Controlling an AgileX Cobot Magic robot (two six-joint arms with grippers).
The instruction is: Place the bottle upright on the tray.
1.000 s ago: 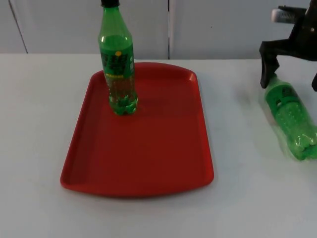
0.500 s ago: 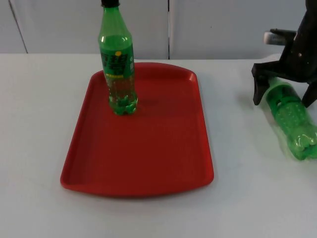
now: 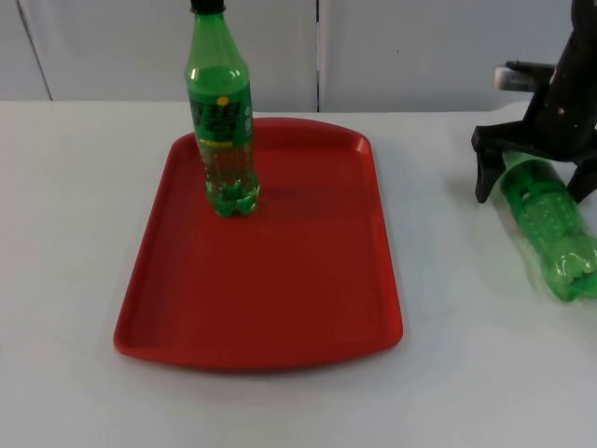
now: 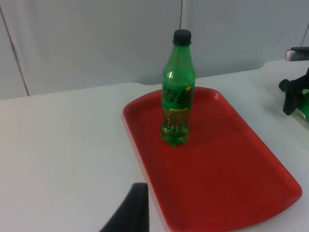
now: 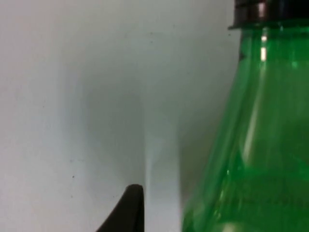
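An upright green bottle blocks the red tray's far left part; its near half lies open. The right claw straddles the lying bottle, fingers spread.

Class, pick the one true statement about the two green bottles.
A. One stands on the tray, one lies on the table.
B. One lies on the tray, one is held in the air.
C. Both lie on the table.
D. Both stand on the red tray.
A: one upright bottle stands on the red tray, while the lying bottle rests on the white table, straddled near its neck by the right end effector.
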